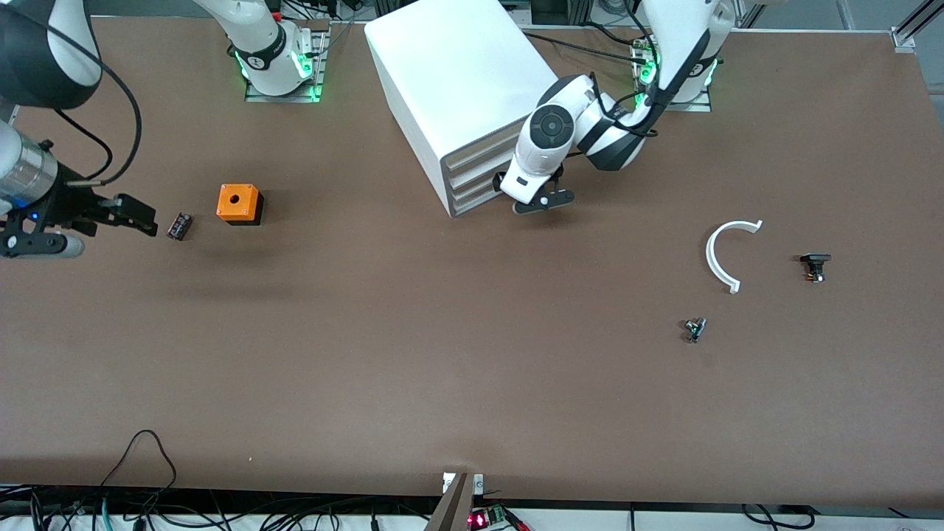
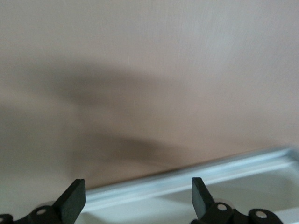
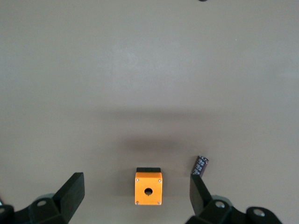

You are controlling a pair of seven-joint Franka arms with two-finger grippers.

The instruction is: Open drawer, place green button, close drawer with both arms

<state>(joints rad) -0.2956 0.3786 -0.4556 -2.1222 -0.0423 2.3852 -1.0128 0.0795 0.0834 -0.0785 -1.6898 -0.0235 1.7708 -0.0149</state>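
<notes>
The white cabinet [image 1: 457, 81] stands at the back of the table, and all three drawers look shut. My left gripper [image 1: 544, 205] hangs open just in front of the lowest drawer [image 1: 476, 199]. In the left wrist view that gripper [image 2: 138, 200] has nothing between its fingers, and a white drawer edge [image 2: 187, 183] runs under them. The button [image 1: 694, 329] lies on the table toward the left arm's end, nearer the front camera. My right gripper [image 1: 144, 217] is open over the right arm's end of the table. In the right wrist view the right gripper [image 3: 135, 198] is empty.
An orange box with a hole [image 1: 239, 203] [image 3: 148, 189] and a small dark cylinder [image 1: 179, 226] [image 3: 201, 165] lie by the right gripper. A white curved piece [image 1: 726, 251] and a black-capped part [image 1: 815, 265] lie farther from the front camera than the button.
</notes>
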